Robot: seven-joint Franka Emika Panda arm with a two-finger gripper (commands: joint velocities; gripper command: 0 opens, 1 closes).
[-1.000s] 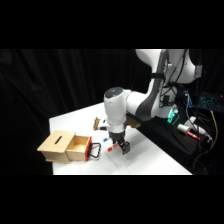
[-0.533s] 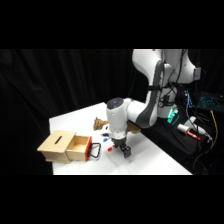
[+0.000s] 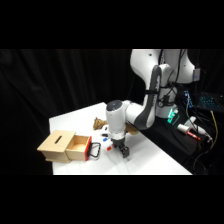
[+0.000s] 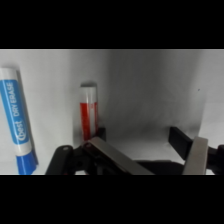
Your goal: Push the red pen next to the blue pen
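"DRY ERASE" on blue pen point(image 4: 16, 120)

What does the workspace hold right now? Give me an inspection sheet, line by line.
Surface: white table, lit, black backdrop behind.
Job's things: red pen and blue pen lie roughly parallel with a gap between them.
Clutter: wooden box with its drawer pulled out, red-and-black handle; small brownish items behind the arm, too unclear to name.
Tool: tool low over the table, open, the red pen's end just beyond one finger.
Cables: wires beside the arm's base.
Surroundings: electronics with lit indicators at right.
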